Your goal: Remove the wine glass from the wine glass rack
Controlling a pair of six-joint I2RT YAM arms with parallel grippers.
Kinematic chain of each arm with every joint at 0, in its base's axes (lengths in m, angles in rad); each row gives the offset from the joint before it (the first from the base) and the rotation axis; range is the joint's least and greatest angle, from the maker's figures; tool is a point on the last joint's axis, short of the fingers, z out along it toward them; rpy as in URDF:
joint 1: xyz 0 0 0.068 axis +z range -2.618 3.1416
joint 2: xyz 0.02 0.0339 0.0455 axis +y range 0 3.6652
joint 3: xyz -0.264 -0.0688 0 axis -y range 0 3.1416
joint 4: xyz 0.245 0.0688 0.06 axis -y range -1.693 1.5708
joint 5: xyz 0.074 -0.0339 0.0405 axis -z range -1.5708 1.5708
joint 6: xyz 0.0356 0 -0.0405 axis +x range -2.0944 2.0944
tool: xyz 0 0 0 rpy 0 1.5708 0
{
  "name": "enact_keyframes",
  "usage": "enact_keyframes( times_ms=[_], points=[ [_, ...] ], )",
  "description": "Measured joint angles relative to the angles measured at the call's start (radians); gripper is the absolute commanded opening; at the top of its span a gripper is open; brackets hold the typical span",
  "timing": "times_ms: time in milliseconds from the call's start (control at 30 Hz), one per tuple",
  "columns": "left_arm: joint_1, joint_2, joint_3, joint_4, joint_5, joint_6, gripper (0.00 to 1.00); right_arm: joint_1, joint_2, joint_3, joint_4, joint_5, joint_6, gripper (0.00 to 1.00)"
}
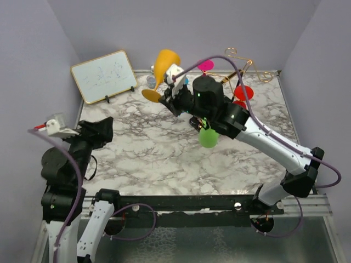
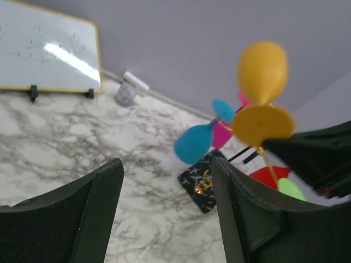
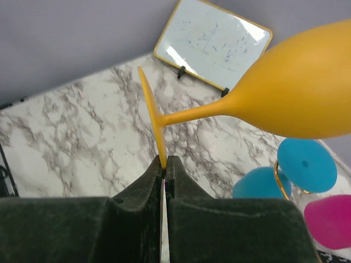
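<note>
My right gripper (image 3: 165, 160) is shut on the rim of the round foot of an orange wine glass (image 3: 296, 93). The glass lies tilted in the air, bowl toward the back wall (image 1: 165, 61). It hangs left of the wine glass rack's gold scroll arms (image 1: 248, 64). The rack's black patterned base (image 2: 204, 181) rests on the marble. Blue (image 3: 304, 164), pink (image 3: 329, 219), red (image 1: 243, 92) and green (image 1: 208, 137) glasses cluster around the rack. My left gripper (image 2: 166, 164) stands open and empty at the table's left (image 1: 101, 129), facing the rack.
A small whiteboard (image 1: 104, 75) leans at the back left. A small jar (image 1: 151, 81) sits by the back wall. The right arm stretches across the marble table (image 1: 153, 148) and covers the lower part of the rack in the top view.
</note>
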Motion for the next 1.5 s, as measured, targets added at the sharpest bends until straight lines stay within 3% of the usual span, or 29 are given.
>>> enact_keyframes(
  times_ms=[67,167,333,600,767,867,1200,1500],
  points=[
    [0.000,-0.009,0.087,-0.004,0.014,-0.042,0.72,0.047,-0.052,-0.093,0.020,0.076,-0.051,0.01],
    [0.000,-0.026,0.123,-0.009,0.072,-0.112,0.91,0.157,-0.124,-0.249,0.108,0.180,-0.132,0.01],
    [0.000,-0.002,0.103,-0.043,0.241,-0.234,0.99,0.311,-0.197,-0.506,0.272,0.297,-0.218,0.01],
    [0.000,0.042,0.044,-0.060,0.500,-0.393,0.96,0.357,-0.249,-0.690,0.454,0.455,-0.282,0.01],
    [-0.001,0.005,-0.016,-0.038,0.600,-0.476,0.81,0.403,-0.268,-0.763,0.608,0.534,-0.364,0.01],
    [-0.001,-0.015,-0.063,-0.021,0.629,-0.520,0.75,0.438,-0.262,-0.812,0.700,0.575,-0.426,0.01],
    [-0.001,-0.046,-0.119,-0.009,0.663,-0.578,0.74,0.538,-0.177,-0.866,0.954,0.681,-0.593,0.01],
    [-0.001,-0.059,-0.149,-0.015,0.662,-0.578,0.68,0.583,-0.126,-0.885,1.167,0.740,-0.745,0.01]
  ],
)
